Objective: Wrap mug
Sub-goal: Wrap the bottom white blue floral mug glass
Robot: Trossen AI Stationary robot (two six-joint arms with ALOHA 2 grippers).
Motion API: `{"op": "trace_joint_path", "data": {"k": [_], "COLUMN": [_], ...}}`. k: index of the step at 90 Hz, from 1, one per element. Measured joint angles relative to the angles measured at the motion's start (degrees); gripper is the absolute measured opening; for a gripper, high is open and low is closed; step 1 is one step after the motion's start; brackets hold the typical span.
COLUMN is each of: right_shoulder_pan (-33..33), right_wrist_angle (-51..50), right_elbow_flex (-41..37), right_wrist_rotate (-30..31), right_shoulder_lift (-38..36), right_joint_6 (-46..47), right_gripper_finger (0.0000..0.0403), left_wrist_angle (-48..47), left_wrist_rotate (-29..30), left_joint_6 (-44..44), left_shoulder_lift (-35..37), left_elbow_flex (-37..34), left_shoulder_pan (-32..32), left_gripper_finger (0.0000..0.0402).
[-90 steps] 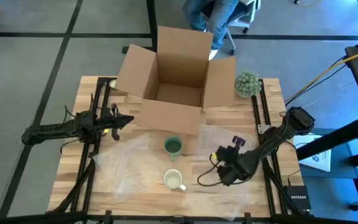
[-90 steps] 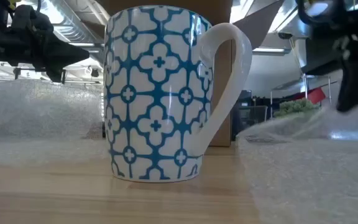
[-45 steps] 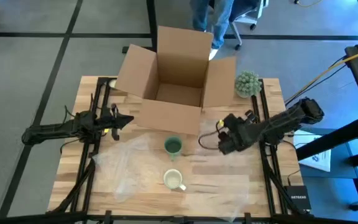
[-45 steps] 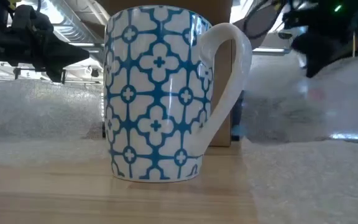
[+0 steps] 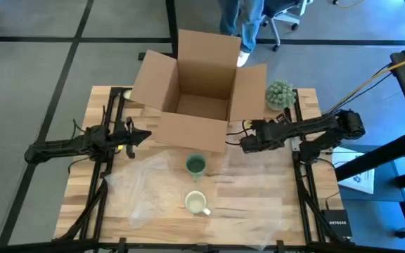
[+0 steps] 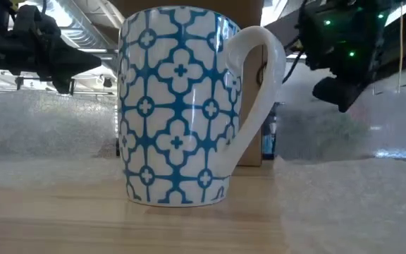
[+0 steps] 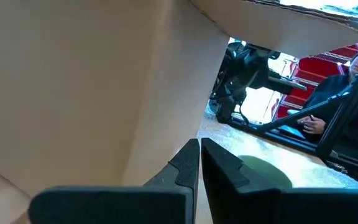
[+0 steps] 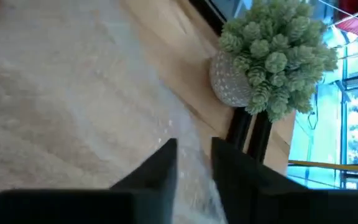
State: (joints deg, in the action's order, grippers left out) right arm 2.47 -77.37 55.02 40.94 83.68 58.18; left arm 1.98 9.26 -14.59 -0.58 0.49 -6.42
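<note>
The right gripper (image 5: pixel 244 144), its fingers pinched nearly closed on the edge of the clear bubble-wrap sheet (image 6: pixel 351 190), should hold it taut and draw it over the white mug with blue floral pattern (image 5: pixel 197 204), which stands well apart from those fingers, while the left gripper (image 5: pixel 138 135) waits closed and empty.

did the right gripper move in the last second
Yes. The right gripper has swung from beside the white mug up to the box.
</note>
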Motion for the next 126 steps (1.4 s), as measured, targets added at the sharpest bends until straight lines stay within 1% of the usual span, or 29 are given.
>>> {"op": "trace_joint_path", "data": {"k": [8,20,28,36,44,56,61,69,75,80,83,89,101,106,113,116,126], "right_shoulder_pan": [0.1,1.4,3.5,6.8,12.3,21.2,24.2,27.7,29.1,29.5,29.5,29.1,26.7,25.6,24.5,24.1,22.8], "right_wrist_angle": [-3.9,-9.8,-10.7,-8.3,1.2,24.4,33.2,43.2,48.7,50.8,50.2,44.7,26.9,21.6,18.3,17.9,18.3], "right_elbow_flex": [2.8,8.5,12.6,15.5,16.7,14.6,14.0,14.1,15.6,18.5,20.8,27.4,43.0,48.9,54.9,56.8,58.8], "right_wrist_rotate": [-1.3,-5.7,-9.0,-12.3,-14.9,-18.3,-18.9,-19.0,-19.1,-19.4,-19.8,-20.8,-21.5,-22.3,-23.5,-24.9,-30.2], "right_shoulder_lift": [-0.3,-1.8,-3.7,-5.8,-7.6,-7.1,-5.1,-0.6,3.7,8.0,10.9,16.9,27.9,31.8,35.9,37.4,40.5], "right_joint_6": [-0.6,-3.2,-4.3,-4.7,-4.8,-9.9,-12.2,-14.5,-16.9,-18.7,-19.6,-19.6,-16.3,-15.5,-15.3,-15.4,-15.1], "right_gripper_finger": [0.0158,0.0218,0.0243,0.0257,0.0260,0.0261,0.0261,0.0261,0.0261,0.0261,0.0261,0.0261,0.0261,0.0261,0.0261,0.0261,0.0253], "left_wrist_angle": [0.0,0.0,0.0,0.0,0.0,0.0,0.0,0.0,0.0,0.0,0.0,0.0,0.0,0.0,0.0,0.0,0.0], "left_wrist_rotate": [0.0,0.0,0.0,0.0,0.0,0.0,0.0,0.0,0.0,0.0,0.0,0.0,0.0,0.0,0.0,0.0,0.0], "left_joint_6": [0.0,0.8,1.1,1.1,1.1,1.1,1.1,1.1,1.1,1.1,1.1,0.9,-0.2,-0.3,-0.3,-0.3,-0.5], "left_shoulder_lift": [0.0,0.0,0.0,0.0,0.0,0.0,0.0,0.0,0.0,0.0,0.0,0.0,0.0,0.0,0.0,0.0,0.0], "left_elbow_flex": [0.0,0.0,0.0,0.0,0.0,0.0,0.0,0.0,0.0,0.0,0.0,0.0,0.0,0.0,0.0,0.0,0.0], "left_shoulder_pan": [0.0,0.0,0.0,0.0,0.0,0.0,0.0,0.0,0.0,0.0,0.0,0.0,0.0,0.0,0.0,0.0,0.0], "left_gripper_finger": [0.0000,0.0000,0.0000,0.0000,0.0000,0.0000,0.0000,0.0000,0.0000,0.0000,0.0000,0.0000,0.0000,0.0000,0.0000,0.0000,0.0000]}}
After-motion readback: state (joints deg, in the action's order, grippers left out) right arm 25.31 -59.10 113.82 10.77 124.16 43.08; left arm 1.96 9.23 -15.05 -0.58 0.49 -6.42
